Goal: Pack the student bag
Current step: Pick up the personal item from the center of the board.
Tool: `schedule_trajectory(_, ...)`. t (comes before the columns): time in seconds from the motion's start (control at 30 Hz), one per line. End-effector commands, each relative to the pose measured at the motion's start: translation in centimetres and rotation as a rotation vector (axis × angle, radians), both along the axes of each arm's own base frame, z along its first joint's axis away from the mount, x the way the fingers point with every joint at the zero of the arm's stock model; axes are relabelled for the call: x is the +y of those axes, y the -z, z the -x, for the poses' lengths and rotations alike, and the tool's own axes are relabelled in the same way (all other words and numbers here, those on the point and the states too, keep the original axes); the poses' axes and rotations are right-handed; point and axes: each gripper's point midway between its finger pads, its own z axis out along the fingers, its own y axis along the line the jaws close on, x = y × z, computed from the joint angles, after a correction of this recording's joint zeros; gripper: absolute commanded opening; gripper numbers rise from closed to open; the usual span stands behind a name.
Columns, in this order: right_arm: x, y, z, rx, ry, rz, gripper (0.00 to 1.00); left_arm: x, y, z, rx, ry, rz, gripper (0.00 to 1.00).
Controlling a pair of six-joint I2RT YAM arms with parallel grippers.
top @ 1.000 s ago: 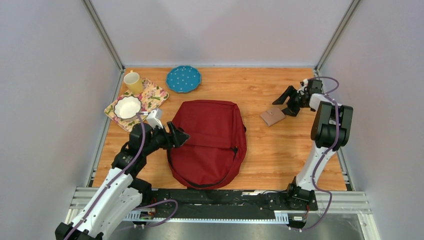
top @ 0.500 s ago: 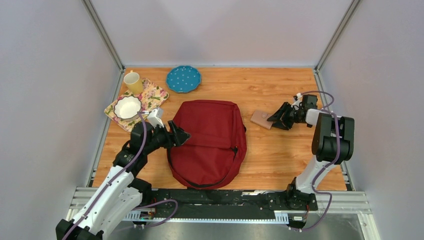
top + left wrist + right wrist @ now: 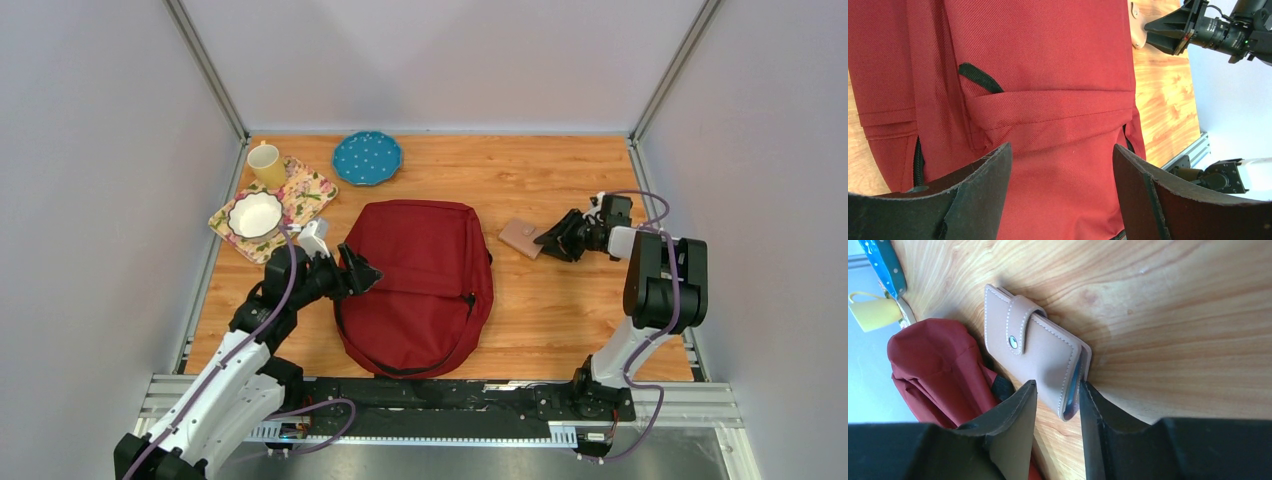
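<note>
Left gripper [image 3: 1062,146]: jaws wide apart, empty, hovering over the bag's [image 3: 415,285] left side, at its front pocket.
Bag: flat in the middle; soft, floppy fabric. You'd best take it by a zipper lip or strap.
Right gripper [image 3: 1058,390]: just past the bag's right edge, jaws straddling a stiff, light wallet [image 3: 1033,347]. You cannot tell whether they pinch it.

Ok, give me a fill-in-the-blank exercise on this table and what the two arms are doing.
1. The white bowl sits on the ____ mat.
2. The right gripper straddles one end of the tan wallet, which lies ____ of the student bag in the top view.
3. The left gripper hangs open over the ____ student bag.
4. In the top view, the yellow mug stands left of the ____ dotted plate.
Missing words: floral; right; red; blue.
</note>
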Motion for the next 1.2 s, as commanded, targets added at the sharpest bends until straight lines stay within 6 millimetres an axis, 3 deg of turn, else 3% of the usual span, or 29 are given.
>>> schedule_trajectory(0.0,0.5,-0.9,-0.7,-0.031,0.048,-0.014,0.39,-0.2,-0.7,-0.5,-0.024,-0.002,0.029,0.8)
schedule_trajectory(0.27,0.9,-0.1,-0.9,-0.018,0.084,-0.035,0.28,-0.5,-0.4,-0.3,-0.011,0.009,0.037,0.81)
schedule_trajectory(0.5,1.0,-1.8,-1.3,-0.061,0.12,-0.059,0.34,-0.3,-0.6,-0.4,-0.022,-0.002,0.032,0.81)
schedule_trajectory(0.6,1.0,-1.5,-1.6,-0.052,0.131,-0.072,0.34,-0.4,-0.7,-0.4,-0.017,0.006,0.039,0.81)
schedule_trajectory(0.87,1.0,-0.5,-1.7,-0.05,0.15,-0.081,0.25,-0.5,-0.9,-0.2,-0.019,0.013,0.044,0.81)
schedule_trajectory(0.93,1.1,-0.5,-1.8,-0.057,0.145,-0.087,0.17,-0.4,-1.1,-0.1,-0.028,0.012,0.045,0.81)
schedule_trajectory(1.1,1.1,-1.0,-2.1,-0.068,0.142,-0.092,0.09,-0.4,-1.6,-0.1,-0.039,0.011,0.045,0.81)
schedule_trajectory(1.17,1.2,-1.2,-2.1,-0.077,0.13,-0.097,0.0,-0.4,-1.6,-0.1,-0.038,0.011,0.046,0.81)
